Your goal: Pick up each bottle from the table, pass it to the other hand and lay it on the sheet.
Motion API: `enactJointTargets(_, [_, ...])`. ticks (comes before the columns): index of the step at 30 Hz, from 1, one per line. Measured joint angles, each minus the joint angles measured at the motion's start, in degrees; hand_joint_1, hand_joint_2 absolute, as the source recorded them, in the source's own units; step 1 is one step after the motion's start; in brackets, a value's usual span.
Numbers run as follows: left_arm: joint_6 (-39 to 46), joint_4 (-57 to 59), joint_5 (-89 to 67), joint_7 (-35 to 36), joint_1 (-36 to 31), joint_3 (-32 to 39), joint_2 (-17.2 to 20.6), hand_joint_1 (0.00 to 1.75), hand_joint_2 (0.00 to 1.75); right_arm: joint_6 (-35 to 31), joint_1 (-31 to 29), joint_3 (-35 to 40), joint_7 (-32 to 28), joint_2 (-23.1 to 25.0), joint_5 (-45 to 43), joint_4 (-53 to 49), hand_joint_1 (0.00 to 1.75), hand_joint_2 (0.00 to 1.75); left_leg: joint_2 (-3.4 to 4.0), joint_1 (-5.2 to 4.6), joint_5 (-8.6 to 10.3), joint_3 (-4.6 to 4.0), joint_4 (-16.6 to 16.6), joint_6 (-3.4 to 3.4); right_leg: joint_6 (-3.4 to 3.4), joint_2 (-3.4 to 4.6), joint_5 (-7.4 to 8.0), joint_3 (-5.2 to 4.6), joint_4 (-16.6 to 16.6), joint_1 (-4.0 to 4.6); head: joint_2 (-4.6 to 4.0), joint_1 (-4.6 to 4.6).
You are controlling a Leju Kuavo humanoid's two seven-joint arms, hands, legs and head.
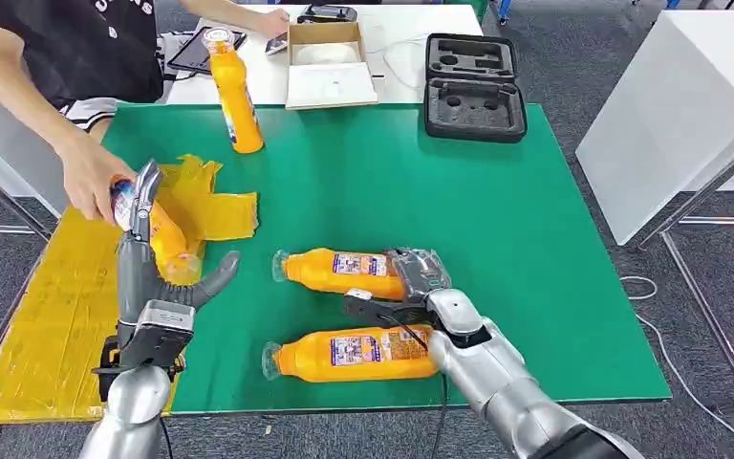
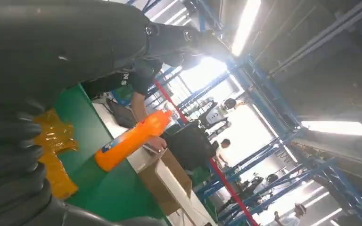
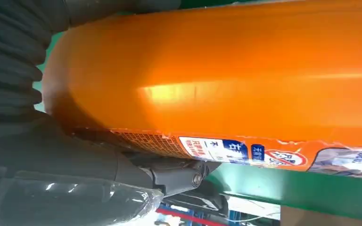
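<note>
Right hand: wrapped over base end of middle bottle, lying on green mat.
Bottle axis: left-right, cap pointing left toward yellow sheet.
Left hand: holding another bottle over sheet, person's hand touching it.
Nearer arm: right.

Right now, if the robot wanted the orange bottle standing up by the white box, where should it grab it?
Probably around the wide middle of the standing bottle, coming in from the side. It stands upright with its narrow cap on top, so the straight body gives the fingers more to wrap around than the top does.
</note>
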Motion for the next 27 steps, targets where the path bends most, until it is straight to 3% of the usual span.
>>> enactJointTargets(7, [-0.61,0.0,0.0,0.0,0.03,0.0,0.0,0.0,1.75,-3.02,1.23,-1.31,-1.33,0.07,-2.39,-1.49,1.75,1.75,-0.01,0.0,0.0,-0.02,0.0,0.0,0.0,-0.01,0.0,-0.02,0.0,0.0,0.0,0.02])
enactJointTargets(9, [-1.16,0.0,0.04,0.02,0.12,-0.04,0.0,0.0,1.75,-6.96,2.82,-2.73,-3.7,0.17,-6.5,-4.09,1.75,1.75,-0.02,0.0,0.0,-0.05,0.0,0.0,0.0,-0.02,0.0,-0.02,0.0,0.0,0.0,0.0])
enactJointTargets(13, [-2.62,0.37,1.13,1.07,-0.12,-0.33,0.02,0.0,1.75,-12.55,6.74,-7.95,-12.53,1.2,-23.08,-12.44,1.75,1.75,-0.02,0.0,0.0,-0.09,0.0,0.0,0.0,-0.01,-0.01,-0.08,0.0,0.0,0.0,0.0])
enactJointTargets(20, [-5.71,4.66,4.81,2.73,-4.25,-3.22,0.33,0.0,1.75,-7.63,11.24,-13.62,-23.04,2.86,-46.37,-22.58,1.75,1.75,-0.02,0.0,0.0,-0.1,0.0,0.0,0.0,-0.01,0.0,-0.1,0.0,-0.01,0.0,0.0])
enactJointTargets(27, [-6.78,7.24,5.49,2.97,-6.35,-5.79,0.48,0.0,1.75,-5.88,13.48,-15.67,-27.74,3.26,-52.83,-26.95,1.75,1.75,0.0,-0.01,0.0,-0.11,0.01,0.0,0.01,0.0,0.01,-0.11,0.0,-0.01,0.0,0.0])
